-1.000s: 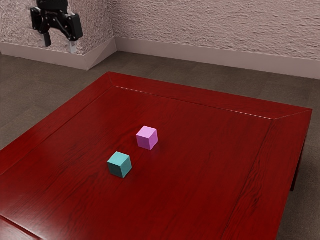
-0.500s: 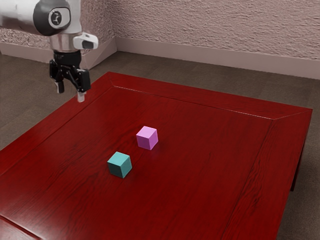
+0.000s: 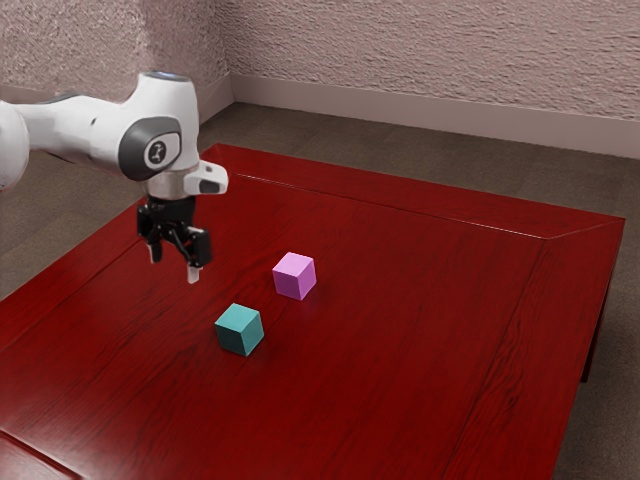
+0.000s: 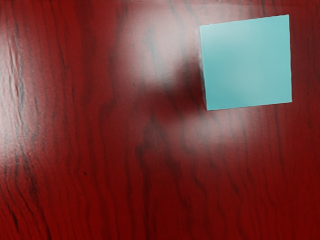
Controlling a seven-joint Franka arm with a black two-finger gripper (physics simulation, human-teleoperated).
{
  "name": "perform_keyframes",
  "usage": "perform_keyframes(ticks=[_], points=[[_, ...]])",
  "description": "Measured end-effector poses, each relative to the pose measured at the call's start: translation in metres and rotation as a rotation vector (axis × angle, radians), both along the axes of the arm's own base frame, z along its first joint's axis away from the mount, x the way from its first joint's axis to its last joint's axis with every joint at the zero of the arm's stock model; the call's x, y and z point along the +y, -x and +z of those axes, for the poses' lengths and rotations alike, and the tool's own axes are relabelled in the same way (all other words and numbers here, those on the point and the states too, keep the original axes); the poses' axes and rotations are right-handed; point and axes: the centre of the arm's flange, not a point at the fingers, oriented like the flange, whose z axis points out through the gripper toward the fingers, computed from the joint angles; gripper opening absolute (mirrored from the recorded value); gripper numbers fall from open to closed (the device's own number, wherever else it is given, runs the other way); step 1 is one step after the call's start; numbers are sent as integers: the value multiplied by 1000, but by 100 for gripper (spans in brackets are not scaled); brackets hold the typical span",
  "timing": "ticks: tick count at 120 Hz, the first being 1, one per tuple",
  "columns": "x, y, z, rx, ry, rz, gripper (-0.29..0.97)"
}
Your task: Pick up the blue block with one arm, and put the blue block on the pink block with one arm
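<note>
Fingers [image 3: 192, 266] spread apart and empty, pointing down above bare tabletop [image 3: 420, 300]. Just beside the fingers and lower, toward the exterior view's right: blue block [image 3: 239, 329], flat on the wood, untouched. In the wrist view, blue block [image 4: 246, 62] off-centre from the hand, so not yet under the fingers. Further toward the exterior view's right of the fingers: pink block [image 3: 294, 275], near the blue block but apart from it, top face bare.

Judged as step 1 of 2, the approach: no grasp made, no stacking begun. Next move, probably: shifting across until centred over the blue block, squaring the fingers to 2 opposite faces, then lowering and closing.

Look of the blue block: small teal-blue cube, matte, crisp-edged, slightly turned relative to the hand, with flat sides well suited to a pinch.
</note>
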Motion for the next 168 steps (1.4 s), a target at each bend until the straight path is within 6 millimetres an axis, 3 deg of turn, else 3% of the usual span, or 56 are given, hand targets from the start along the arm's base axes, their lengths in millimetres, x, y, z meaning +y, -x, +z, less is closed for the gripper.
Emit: perform_keyframes(ticks=[26, 41, 72, 106, 146, 168], points=[[-10, -15, -48, -20, 10, 40, 68], [-18, -23, -88, 2, 14, 70, 68], [-33, -35, -127, -8, 15, 98, 68], [-49, -47, -156, -18, 23, 122, 68], [-49, -48, -183, -7, 26, 186, 68], [-46, -50, -186, -10, 27, 226, 58]])
